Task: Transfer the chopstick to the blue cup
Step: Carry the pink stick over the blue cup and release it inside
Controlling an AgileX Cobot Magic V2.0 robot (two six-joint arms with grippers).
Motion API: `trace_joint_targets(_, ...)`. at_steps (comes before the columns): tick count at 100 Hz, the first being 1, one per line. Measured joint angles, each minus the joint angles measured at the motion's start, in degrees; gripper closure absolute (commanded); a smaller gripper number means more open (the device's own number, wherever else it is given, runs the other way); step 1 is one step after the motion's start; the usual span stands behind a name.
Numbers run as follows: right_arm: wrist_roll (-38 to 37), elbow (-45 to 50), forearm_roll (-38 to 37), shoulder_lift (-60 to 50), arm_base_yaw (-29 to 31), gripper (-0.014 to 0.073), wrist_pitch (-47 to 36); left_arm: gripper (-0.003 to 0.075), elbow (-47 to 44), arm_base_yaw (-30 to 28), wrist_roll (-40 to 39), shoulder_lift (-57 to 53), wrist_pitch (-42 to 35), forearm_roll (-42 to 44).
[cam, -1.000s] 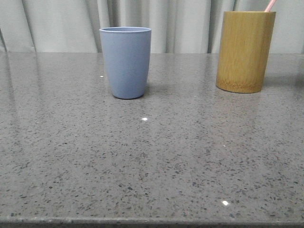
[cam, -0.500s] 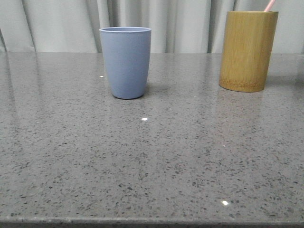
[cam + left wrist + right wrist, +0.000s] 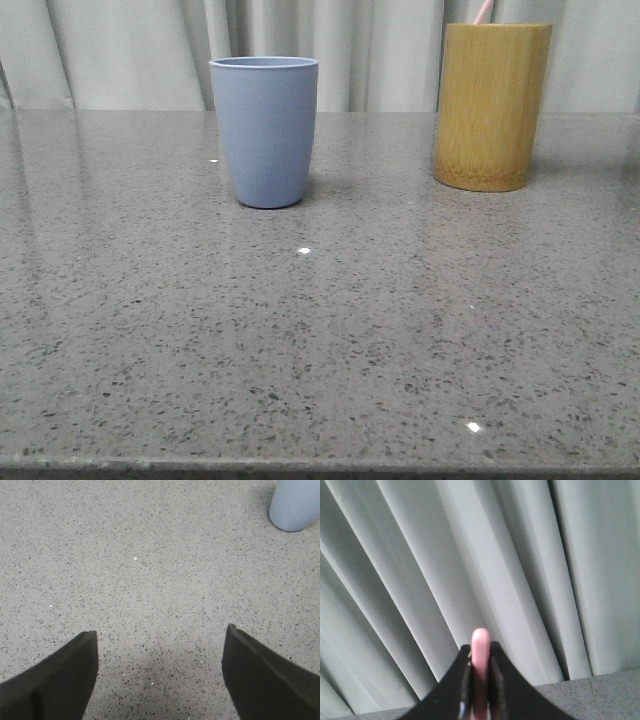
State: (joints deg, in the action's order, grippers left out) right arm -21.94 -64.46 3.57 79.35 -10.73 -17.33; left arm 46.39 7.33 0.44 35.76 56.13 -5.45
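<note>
grey-blue blue cup [image 3: 265, 130], pale pink chopstick [image 3: 480, 672], yellow-brown bamboo cup [image 3: 491, 105], speckled grey table [image 3: 320, 340].

No legible text or markings anywhere.

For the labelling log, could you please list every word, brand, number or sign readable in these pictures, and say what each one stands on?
There is none to read.
Matte grey-blue smooth tumbler: plain, no print.
Yellow-brown bamboo cylinder cup: wood grain only.
Thin pale pink chopstick, clamped in the right gripper: unmarked.
Grey speckled stone table and pale pleated curtain: no text or sign.
</note>
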Motion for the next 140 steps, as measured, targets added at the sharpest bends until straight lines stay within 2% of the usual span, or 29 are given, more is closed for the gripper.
trace_joint_targets(22,-0.1,-11.2,-3.6,-1.1,-0.1,0.0636,11.9,0.0218,0.0,0.0,0.0,0.0,0.0,0.0)
trace_joint_targets(37,-0.1,-16.3,-3.6,-1.3,-2.0,0.0656,15.9,0.0218,0.0,0.0,0.0,0.0,0.0,0.0)
trace_joint_targets(79,-0.2,-17.1,-3.6,0.7,-16.3,0.0656,18.1,0.0218,0.0,0.0,0.0,0.0,0.0,0.0)
trace_joint_targets(119,-0.2,-17.1,-3.6,9.9,-21.5,0.0655,15.7,0.0218,0.0,0.0,0.0,0.0,0.0,0.0)
trace_joint_targets(131,-0.2,-17.1,-3.6,12.1,-21.6,0.0601,15.6,0.0218,0.0,0.0,0.0,0.0,0.0,0.0)
trace_joint_targets(140,-0.2,-17.1,-3.6,13.3,-21.6,0.0491,15.6,0.0218,0.0,0.0,0.0,0.0,0.0,0.0)
